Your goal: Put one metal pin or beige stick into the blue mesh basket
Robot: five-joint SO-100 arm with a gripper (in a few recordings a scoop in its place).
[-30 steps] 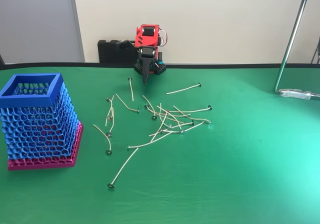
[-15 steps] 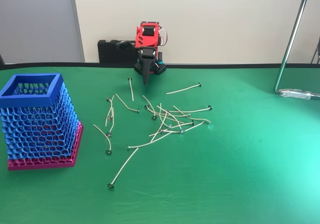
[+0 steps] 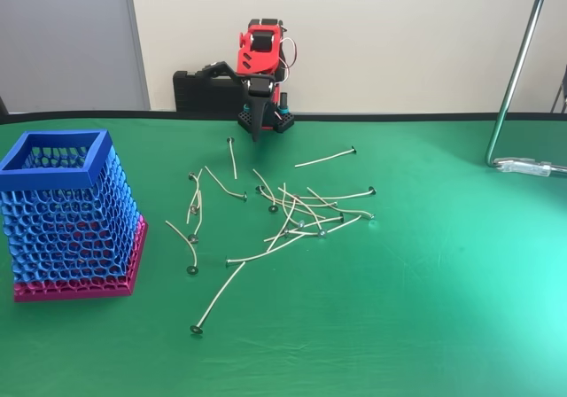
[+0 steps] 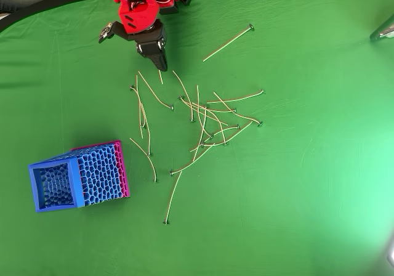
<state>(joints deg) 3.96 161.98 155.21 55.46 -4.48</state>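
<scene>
My gripper (image 4: 162, 63), fingers together and empty, hangs at the pin's (image 4: 160, 76) far end; the pin runs lengthwise toward the pile, basket (image 4: 55, 186) well apart.

1. My table wears a green cloth (image 3: 443, 308), smooth and evenly lit, with a pale sheen toward the right in the fixed view.
2. Behind me stands a cream wall (image 3: 399, 42); a grey panel (image 3: 62, 42) joins it on the left.
3. A shiny metal pole (image 3: 516, 69) rises at the right, clamped at the table's edge.
</scene>
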